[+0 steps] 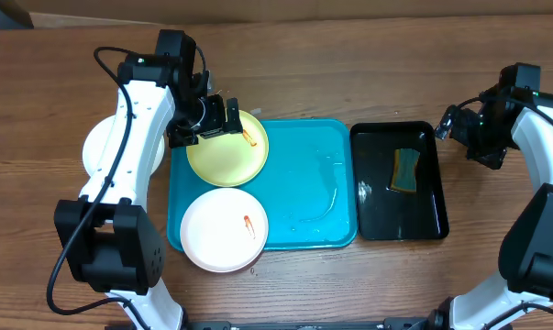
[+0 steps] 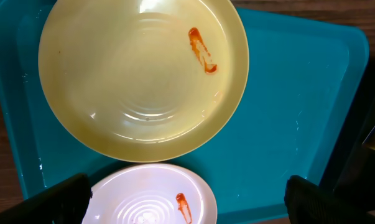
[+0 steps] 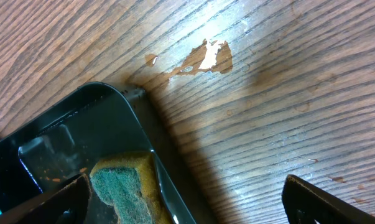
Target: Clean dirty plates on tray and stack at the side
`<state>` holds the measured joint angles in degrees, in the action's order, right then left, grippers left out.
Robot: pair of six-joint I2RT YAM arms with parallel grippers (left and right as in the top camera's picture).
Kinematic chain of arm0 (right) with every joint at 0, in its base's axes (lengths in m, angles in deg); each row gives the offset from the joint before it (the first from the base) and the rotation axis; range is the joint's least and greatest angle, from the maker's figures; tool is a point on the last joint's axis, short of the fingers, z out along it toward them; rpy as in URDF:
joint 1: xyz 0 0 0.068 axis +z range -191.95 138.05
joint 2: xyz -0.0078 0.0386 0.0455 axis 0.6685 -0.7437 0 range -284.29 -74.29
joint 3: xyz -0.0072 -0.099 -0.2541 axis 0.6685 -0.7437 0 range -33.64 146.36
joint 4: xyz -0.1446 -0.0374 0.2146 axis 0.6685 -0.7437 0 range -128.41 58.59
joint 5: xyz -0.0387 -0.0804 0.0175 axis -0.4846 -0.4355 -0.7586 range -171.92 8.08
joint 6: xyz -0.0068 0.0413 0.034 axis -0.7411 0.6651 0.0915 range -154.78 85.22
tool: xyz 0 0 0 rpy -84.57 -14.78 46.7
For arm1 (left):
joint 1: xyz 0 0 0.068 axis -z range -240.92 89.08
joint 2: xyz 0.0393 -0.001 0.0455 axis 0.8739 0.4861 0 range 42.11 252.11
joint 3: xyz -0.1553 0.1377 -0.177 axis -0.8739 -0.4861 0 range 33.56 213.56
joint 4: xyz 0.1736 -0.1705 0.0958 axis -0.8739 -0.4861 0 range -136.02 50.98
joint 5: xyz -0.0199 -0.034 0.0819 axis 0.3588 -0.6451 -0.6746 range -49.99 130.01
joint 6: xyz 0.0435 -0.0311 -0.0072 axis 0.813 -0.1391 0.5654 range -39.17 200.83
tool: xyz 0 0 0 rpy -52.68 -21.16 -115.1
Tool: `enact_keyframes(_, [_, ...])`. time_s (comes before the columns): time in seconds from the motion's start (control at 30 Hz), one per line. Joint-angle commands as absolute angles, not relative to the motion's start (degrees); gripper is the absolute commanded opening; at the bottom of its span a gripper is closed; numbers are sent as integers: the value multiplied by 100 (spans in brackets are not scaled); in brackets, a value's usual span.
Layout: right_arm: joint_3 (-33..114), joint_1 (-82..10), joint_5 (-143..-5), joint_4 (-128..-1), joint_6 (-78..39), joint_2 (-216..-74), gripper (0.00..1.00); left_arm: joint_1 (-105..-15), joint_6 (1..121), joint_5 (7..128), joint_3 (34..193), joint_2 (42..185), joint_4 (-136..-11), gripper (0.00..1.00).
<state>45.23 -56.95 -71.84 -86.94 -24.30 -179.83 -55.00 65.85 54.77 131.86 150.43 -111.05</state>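
The light is bright and even from above, and the shadows are soft. Wet streaks glint mid-frame on the blue tray (image 1: 304,156), and the black tray (image 1: 414,215) shines glossy. Up close the yellow plate (image 2: 137,74) is sharp, with small highlights on its ridges. The fingers (image 2: 56,199) in the bottom corners are dark and blurred. In the right wrist view, white glare sits upper centre on the table (image 3: 287,112), with a shadow band below it.

Left hand (image 1: 221,117) and right hand (image 1: 453,123) both hover, jaws spread wide, pointing downward
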Motion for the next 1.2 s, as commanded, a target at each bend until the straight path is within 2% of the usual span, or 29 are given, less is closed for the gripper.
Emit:
enact_keyframes(0.0, [4696,-5713,-7192,-8678,-2426,-17908,100,-5490,6629,5462,13295,14883,-11096,100])
enact_keyframes(0.63, [4696,-5713,-7192,-8678,-2426,-17908,100,-5490,6642,5440,13295,14883,-11076,100])
enact_keyframes(0.77, [4696,-5713,-7192,-8678,-2426,-17908,100,-5490,6672,4998,13295,14885,-10185,100])
enact_keyframes(0.87, [4696,-5713,-7192,-8678,-2426,-17908,100,-5505,6690,4904,13295,14885,-10300,100])
enact_keyframes(1.0, [4696,-5713,-7192,-8678,-2426,-17908,100,-5623,6716,4139,13297,14890,-10368,100])
enact_keyframes(1.17, [4696,-5713,-7192,-8678,-2426,-17908,100,-5798,6592,3976,13297,14894,-10362,100])
